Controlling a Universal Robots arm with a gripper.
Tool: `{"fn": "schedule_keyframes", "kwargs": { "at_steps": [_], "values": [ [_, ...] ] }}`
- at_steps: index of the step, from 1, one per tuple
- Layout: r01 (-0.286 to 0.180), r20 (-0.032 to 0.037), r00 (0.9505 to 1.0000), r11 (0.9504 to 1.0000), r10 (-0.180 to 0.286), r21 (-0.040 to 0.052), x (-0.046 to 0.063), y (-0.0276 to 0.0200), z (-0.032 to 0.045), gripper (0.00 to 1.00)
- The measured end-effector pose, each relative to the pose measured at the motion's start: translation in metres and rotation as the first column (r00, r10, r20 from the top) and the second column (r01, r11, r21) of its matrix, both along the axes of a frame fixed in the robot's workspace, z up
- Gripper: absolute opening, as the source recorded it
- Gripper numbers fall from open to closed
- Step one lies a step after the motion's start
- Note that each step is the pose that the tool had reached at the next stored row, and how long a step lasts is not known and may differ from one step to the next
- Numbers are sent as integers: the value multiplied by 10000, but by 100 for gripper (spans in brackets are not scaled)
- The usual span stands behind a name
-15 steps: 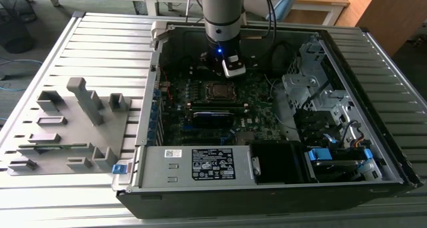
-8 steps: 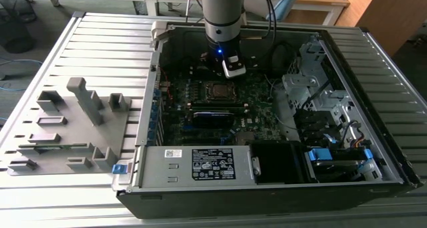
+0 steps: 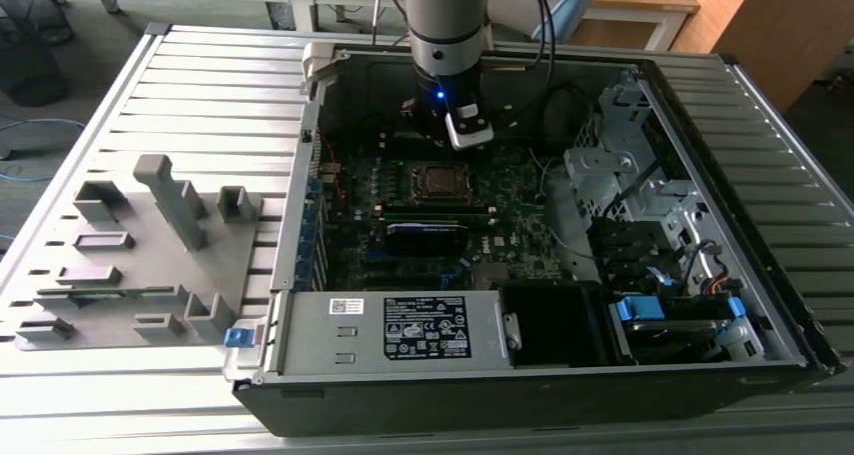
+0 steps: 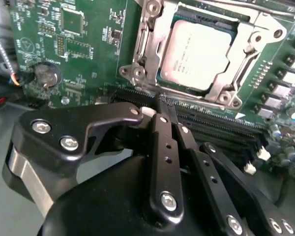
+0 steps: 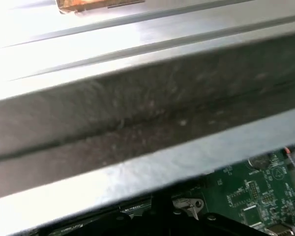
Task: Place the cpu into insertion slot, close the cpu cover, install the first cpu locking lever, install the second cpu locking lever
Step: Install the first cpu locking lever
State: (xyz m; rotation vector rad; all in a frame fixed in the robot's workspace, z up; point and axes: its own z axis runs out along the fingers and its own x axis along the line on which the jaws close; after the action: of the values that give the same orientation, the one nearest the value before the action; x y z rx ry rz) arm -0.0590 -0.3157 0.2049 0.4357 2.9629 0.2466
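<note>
The cpu [image 4: 196, 51], a silver-grey square, lies in the insertion slot [image 3: 434, 180] on the green motherboard [image 4: 83, 49]. The cpu cover [image 4: 248, 61], a silvery frame, lies down around the chip's edges. In the exterior view my gripper [image 3: 458, 135] hangs inside the open computer case, just behind the socket. In the second wrist view its black fingers [image 4: 162, 132] run together to a tip close to the socket's near edge. My gripper [image 4: 166, 109] is shut with nothing in it. I cannot tell how the locking levers stand.
The case's metal wall [image 5: 137, 113] is close to the arm, with a strip of green board [image 5: 246, 196] below it. Long black slots [image 4: 221, 125] run beside the socket. A grey fixture tray [image 3: 134, 255] sits on the exterior view's left. Drive cages and cables [image 3: 654, 235] crowd the right.
</note>
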Motion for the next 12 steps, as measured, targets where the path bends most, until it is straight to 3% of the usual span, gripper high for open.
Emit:
{"fn": "schedule_keyframes", "kwargs": {
  "at_steps": [9, 12],
  "values": [
    [2, -16, 10000, 10000, -2, 1, 2, 0, 149, 10],
    [5, -30, 10000, 10000, -5, 2, 5, 0, 165, 10]
  ]
}}
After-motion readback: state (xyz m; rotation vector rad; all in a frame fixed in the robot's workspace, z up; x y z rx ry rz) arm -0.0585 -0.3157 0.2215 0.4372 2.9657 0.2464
